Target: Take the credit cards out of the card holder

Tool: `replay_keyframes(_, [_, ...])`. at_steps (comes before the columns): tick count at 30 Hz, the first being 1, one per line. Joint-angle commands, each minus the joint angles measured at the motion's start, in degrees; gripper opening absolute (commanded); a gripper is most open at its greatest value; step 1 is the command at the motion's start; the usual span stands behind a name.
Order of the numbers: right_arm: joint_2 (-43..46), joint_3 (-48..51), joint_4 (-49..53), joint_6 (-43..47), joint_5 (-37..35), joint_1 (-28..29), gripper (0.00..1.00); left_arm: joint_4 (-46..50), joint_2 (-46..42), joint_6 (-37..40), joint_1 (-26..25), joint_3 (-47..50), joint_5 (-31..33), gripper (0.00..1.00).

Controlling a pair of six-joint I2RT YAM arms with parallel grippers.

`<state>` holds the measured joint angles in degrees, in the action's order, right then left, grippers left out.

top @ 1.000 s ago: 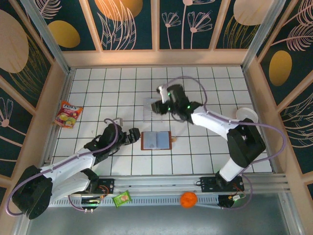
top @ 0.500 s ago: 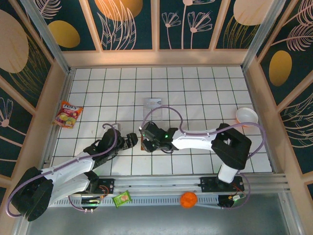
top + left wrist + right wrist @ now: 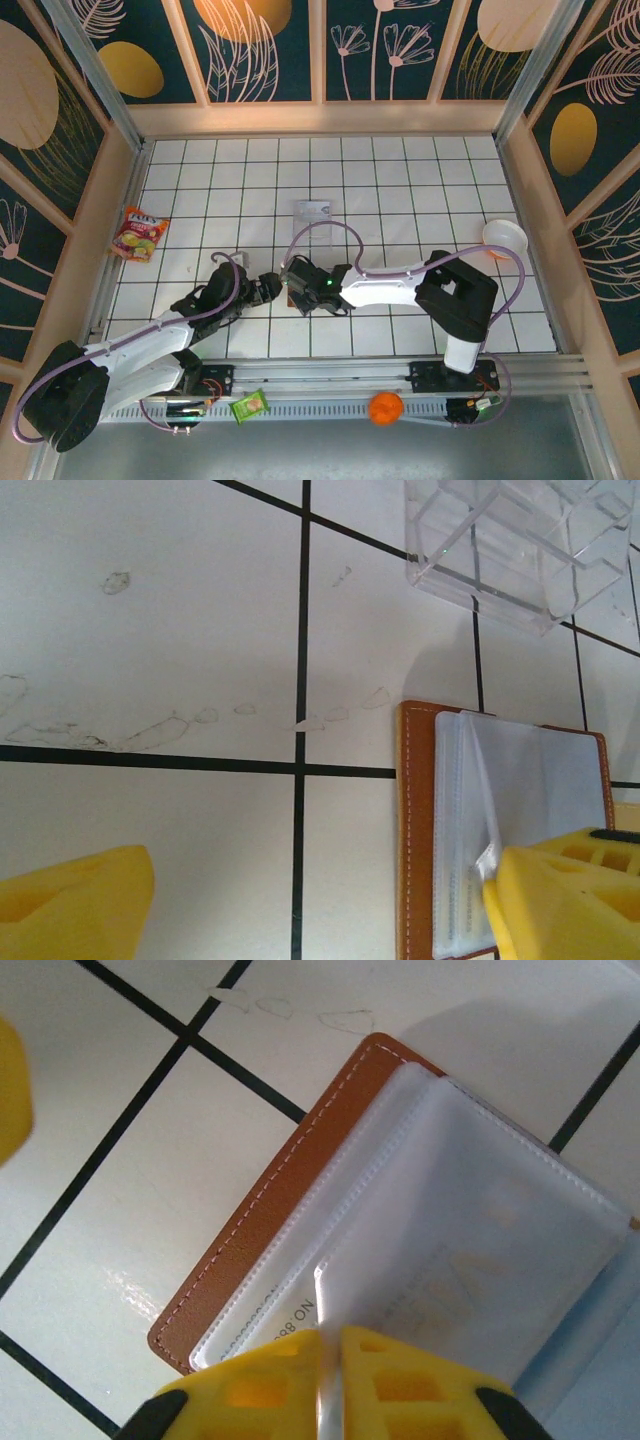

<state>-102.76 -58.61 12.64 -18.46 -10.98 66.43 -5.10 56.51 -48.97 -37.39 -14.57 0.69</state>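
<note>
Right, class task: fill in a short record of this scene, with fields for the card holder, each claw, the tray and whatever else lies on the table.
card holder: lying open on the table, clear sleeves showing
right claw: shut on the edge of one thin pale leaf of the card holder; card or sleeve, cannot tell
left claw: open, low at the card holder's side, holding nothing
clear tray: beyond the card holder, apart from it
elsewhere: snack packet at the left edge, white bowl at the right
</note>
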Motion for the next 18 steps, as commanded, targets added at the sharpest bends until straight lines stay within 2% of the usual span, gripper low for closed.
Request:
replay_keyframes(1, [0.51, 1.53, -0.76, -1.9, -0.24, 0.48, 0.01, -3.16, 0.38, 1.84, 0.52, -0.18, -3.51, 0.84])
replay_keyframes(8, [8.28, 6.81, -8.52, -5.6, 2.51, -1.53, 0.0, -8.64, 3.53, 1.65, 0.39, -0.55, -10.16, 0.71])
replay_keyframes(11, [12.34, 11.52, -13.93, -6.85, 7.99, -3.49, 0.0, -11.4, 5.23, 1.34, 0.23, -0.81, -12.32, 0.6])
replay_keyframes(14, [14.43, 15.18, -19.33, -8.39, 14.35, -4.89, 0.0, -14.33, 8.17, 0.99, -0.38, -1.35, -14.71, 0.45])
replay_keyframes(18, [13.94, 16.02, -20.37, -10.21, 16.07, -5.09, 0.0, -16.45, 12.75, 1.18, -2.93, -3.28, -15.66, 0.28])
